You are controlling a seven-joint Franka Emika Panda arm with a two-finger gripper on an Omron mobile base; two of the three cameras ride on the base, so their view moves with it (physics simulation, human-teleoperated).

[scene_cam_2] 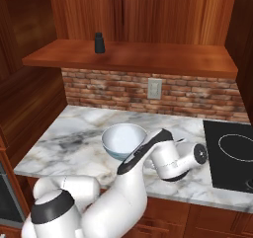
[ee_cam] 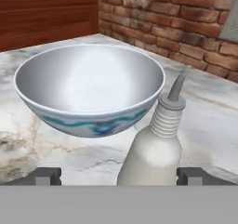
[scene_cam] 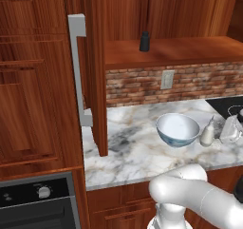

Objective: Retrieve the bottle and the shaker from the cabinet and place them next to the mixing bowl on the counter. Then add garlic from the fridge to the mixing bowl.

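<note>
The end effector (ee_cam: 119, 175) is seen wide open, its two tips set apart on either side of the bottle (ee_cam: 153, 148), with nothing gripped. The bottle is stood upright on the surface (scene_cam: 137, 152), just beside the mixing bowl (ee_cam: 88, 86). The shaker (scene_cam: 144, 41) is seen upright on the cabinet (scene_cam: 190, 50) shelf.

From my right base view the arm covers the bottle beside the mixing bowl (scene_cam_2: 123, 139); the hand view cuts off the bottle's (ee_cam: 153, 148) base (fingertips barely poke up).
</note>
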